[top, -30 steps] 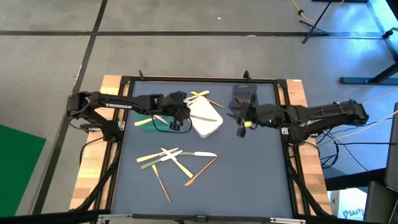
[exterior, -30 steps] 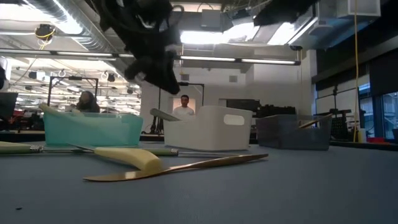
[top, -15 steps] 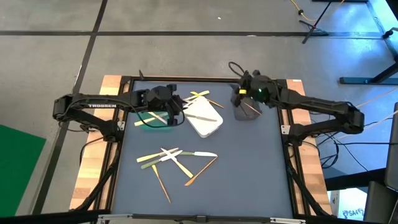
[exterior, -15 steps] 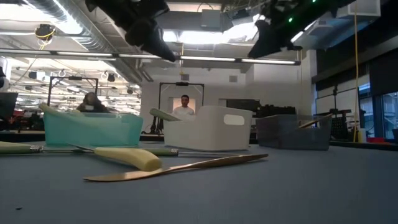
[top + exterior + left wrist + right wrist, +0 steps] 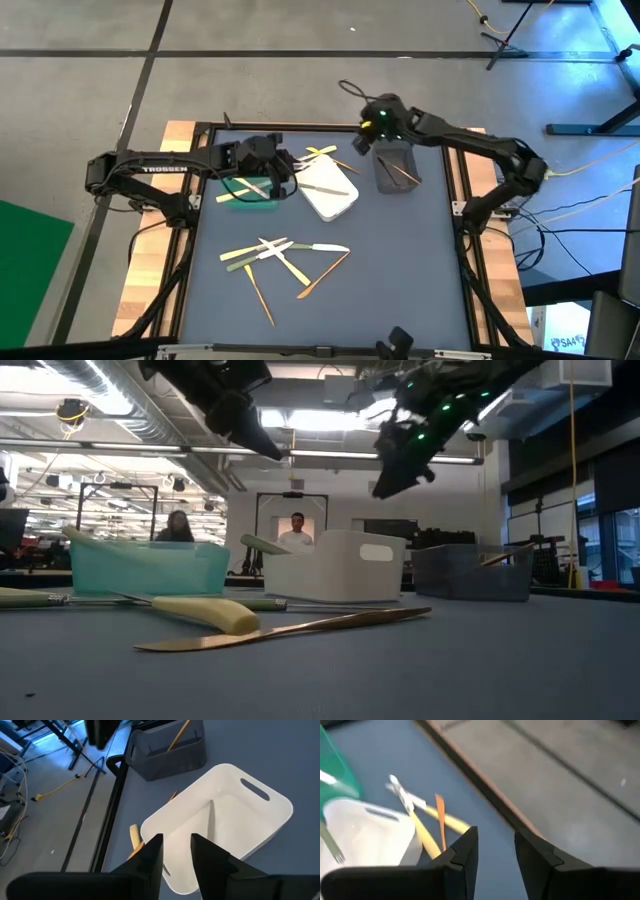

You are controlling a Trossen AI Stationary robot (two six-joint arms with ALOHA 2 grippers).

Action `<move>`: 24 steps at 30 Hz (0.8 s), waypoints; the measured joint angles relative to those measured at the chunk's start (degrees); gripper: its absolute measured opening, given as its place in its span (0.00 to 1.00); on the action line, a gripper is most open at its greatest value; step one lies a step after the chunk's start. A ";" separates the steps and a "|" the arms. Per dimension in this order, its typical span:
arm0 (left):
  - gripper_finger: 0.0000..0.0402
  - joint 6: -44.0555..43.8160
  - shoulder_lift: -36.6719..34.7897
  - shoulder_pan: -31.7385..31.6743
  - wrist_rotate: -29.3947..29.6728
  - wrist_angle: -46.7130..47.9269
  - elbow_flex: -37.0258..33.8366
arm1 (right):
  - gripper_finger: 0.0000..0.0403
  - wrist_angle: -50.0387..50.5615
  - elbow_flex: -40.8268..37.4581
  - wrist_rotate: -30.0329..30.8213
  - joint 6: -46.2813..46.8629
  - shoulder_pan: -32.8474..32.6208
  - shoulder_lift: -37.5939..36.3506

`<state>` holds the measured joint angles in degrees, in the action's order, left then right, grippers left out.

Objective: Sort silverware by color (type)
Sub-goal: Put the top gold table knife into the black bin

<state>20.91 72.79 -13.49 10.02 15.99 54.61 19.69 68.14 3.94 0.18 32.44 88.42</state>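
Loose silverware (image 5: 285,255) lies mid-table: pale yellow, light green, one white knife (image 5: 325,248) and orange-brown pieces (image 5: 325,272). More pale yellow pieces (image 5: 320,153) lie flat near the far edge. A silver utensil (image 5: 210,817) lies in the white container (image 5: 330,192), and an orange one (image 5: 180,732) leans in the grey container (image 5: 397,165). My left gripper (image 5: 288,178) hangs open and empty between the green container (image 5: 245,192) and the white one. My right gripper (image 5: 361,142) is open and empty, high above the far edge, left of the grey container.
The three containers stand in a row along the far half of the table. The near half holds only the loose pile. In the low view both grippers (image 5: 265,445) (image 5: 385,485) hang well above the container rims. People stand in the room beyond the table.
My right gripper has swung from the table's right side, past the grey container, toward the far edge and leftward, lowering and turning to face the pale yellow pieces. My left gripper has risen and drawn slightly left, then kept still. No utensil has moved.
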 joint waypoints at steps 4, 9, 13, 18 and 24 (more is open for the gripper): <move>0.23 -1.78 0.00 -1.00 0.14 0.00 0.00 | 0.29 9.24 6.94 0.11 -0.02 -0.04 7.57; 0.23 -4.29 0.00 -1.97 3.72 0.00 0.00 | 0.29 13.36 11.12 -1.21 -0.51 -0.15 14.13; 0.23 -4.42 0.02 -2.39 5.04 -0.07 0.00 | 0.29 14.10 11.28 -3.36 -0.47 -0.15 16.60; 0.23 -4.44 0.02 -2.41 5.77 -0.15 0.00 | 0.29 15.24 11.28 -4.07 -0.46 -0.51 18.14; 0.23 -6.09 0.04 -2.41 5.86 -0.20 0.00 | 0.29 15.95 10.88 -5.03 -0.46 -1.73 19.43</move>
<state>14.82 72.84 -15.90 15.88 15.79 54.61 35.64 79.01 -1.09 -0.27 30.72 107.85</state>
